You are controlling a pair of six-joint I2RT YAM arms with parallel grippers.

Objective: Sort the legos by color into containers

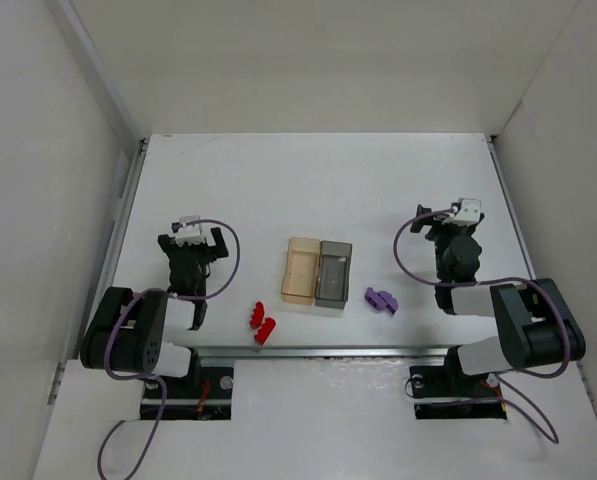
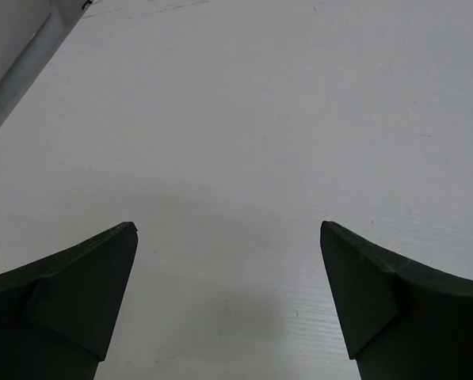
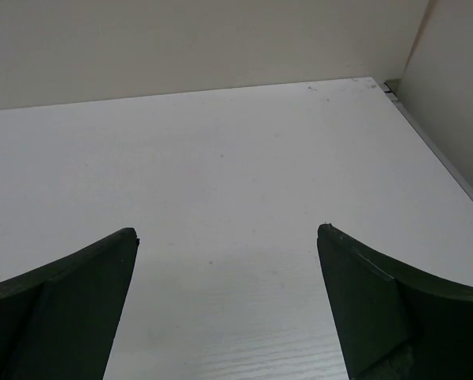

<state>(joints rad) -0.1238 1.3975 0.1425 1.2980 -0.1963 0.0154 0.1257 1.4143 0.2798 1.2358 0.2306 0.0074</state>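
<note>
- Your left gripper (image 1: pixel 192 243) is wide open with nothing between the fingers. The left wrist view shows only bare white table (image 1: pixel 278 180) under it.
- Your right gripper (image 1: pixel 448 218) is the same: jaws spread wide and gripping nothing, pointing at the far wall (image 3: pixel 181 47).
- The containers (image 1: pixel 318 273) sit mid-table between your two arms, joined side to side, with the amber bin (image 1: pixel 302 271) on the left and the dark grey bin (image 1: pixel 334 274) on the right.
- Two red legos (image 1: pixel 261 322) lie on the table just beside each other, near the front edge, in front and to the left of the amber bin. I can't tell whether they touch each other.
- Two purple legos (image 1: pixel 381 299) lie pressed together on the table, just right of the grey bin and apart from it.
- All four bricks are outside the bins.
- The left gripper is well left of the amber bin, farther back than the red pair.
- The right gripper is well right of the grey bin, farther back than the purple pair.
</note>
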